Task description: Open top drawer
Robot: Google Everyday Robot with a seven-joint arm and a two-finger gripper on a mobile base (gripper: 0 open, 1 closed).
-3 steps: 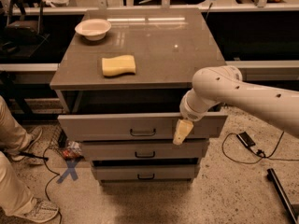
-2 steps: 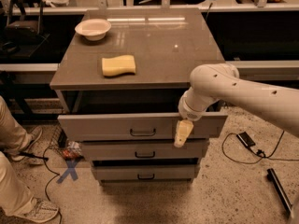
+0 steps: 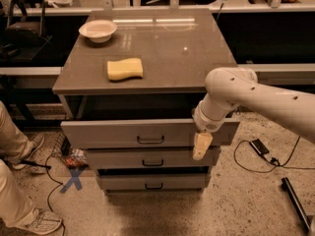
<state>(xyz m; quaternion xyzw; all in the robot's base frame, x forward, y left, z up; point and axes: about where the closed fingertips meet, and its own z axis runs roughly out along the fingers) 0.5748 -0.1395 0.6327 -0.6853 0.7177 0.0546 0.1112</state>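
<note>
The top drawer [image 3: 113,133] is the widest of three grey drawers under the grey tabletop, with a small black bar handle [image 3: 150,140] at its centre. It stands pulled out a little, with a dark gap above its front panel. My gripper [image 3: 202,146] hangs from the white arm [image 3: 246,95] in front of the right part of the drawer's front panel, to the right of the handle and apart from it. Its yellowish tip points down over the panel's lower edge.
Two narrower grey drawers [image 3: 147,160] [image 3: 152,182] sit below. A yellow sponge [image 3: 125,69] and a white bowl [image 3: 98,30] lie on the tabletop [image 3: 172,58]. A person's legs and shoes [image 3: 19,200] are at the left. Cables [image 3: 261,149] and a blue X mark [image 3: 72,180] are on the floor.
My gripper has shifted slightly to the right and down along the drawer front. The drawer stands as far out as before.
</note>
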